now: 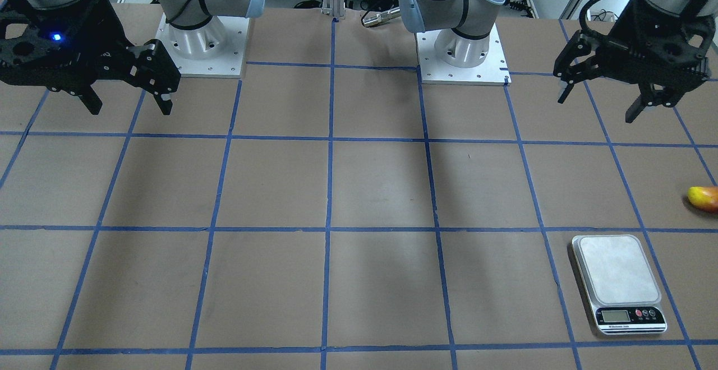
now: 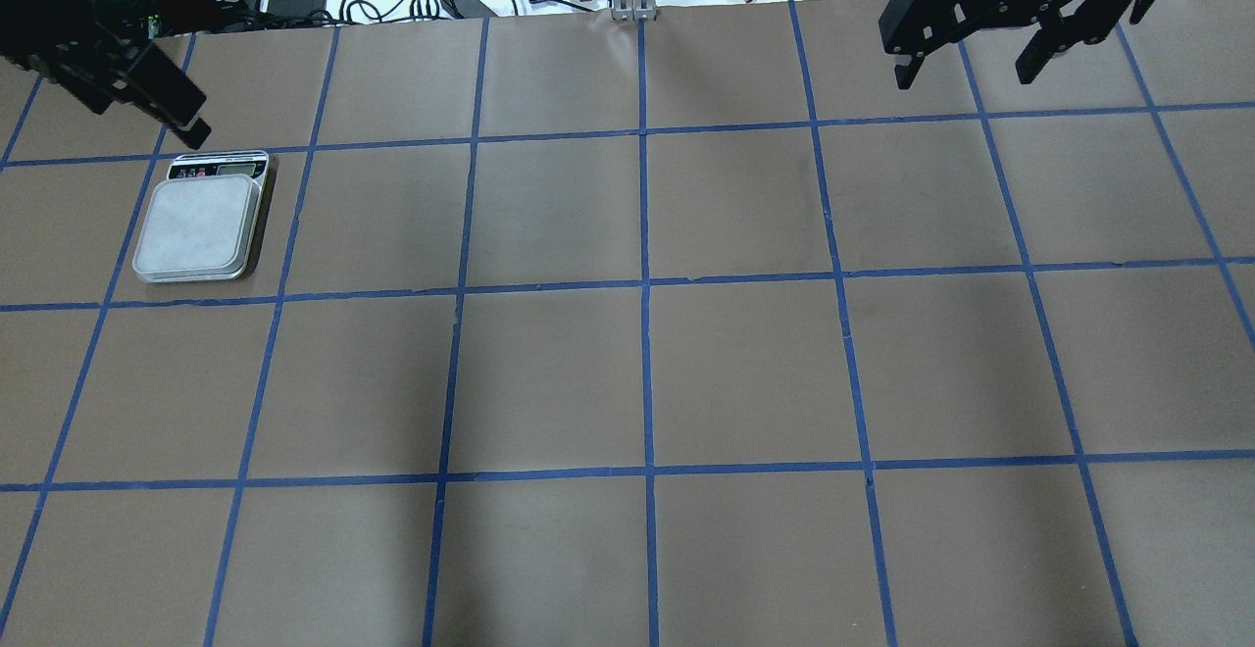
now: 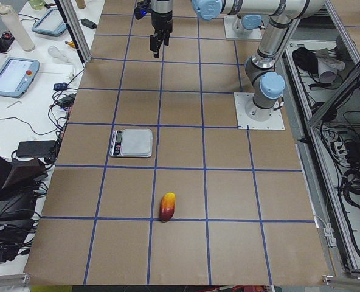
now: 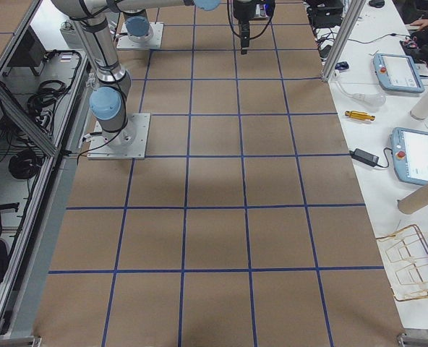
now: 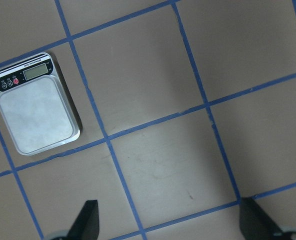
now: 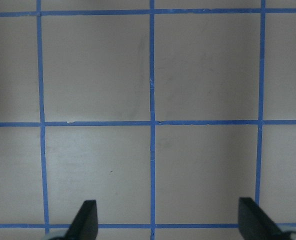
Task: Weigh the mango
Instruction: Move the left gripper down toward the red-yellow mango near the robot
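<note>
Silver flat-topped digital scale [image 1: 617, 272] is sitting nearest in the front-facing view, on the brown, blue-gridded surface [image 1: 381, 185]. The small yellow-to-red oblong mango [image 1: 705, 198] is lying apart from it, cut by the frame's edge. The left end effector [image 1: 597, 109] and right end effector [image 1: 129, 107] are hovering high, pointing down, fingers spread, gripping nothing. Overhead, several grid squares are separating them. From the left end, the mango is resting on a tape line near the surface's end edge. Both wrist views are showing released fingers.
</note>
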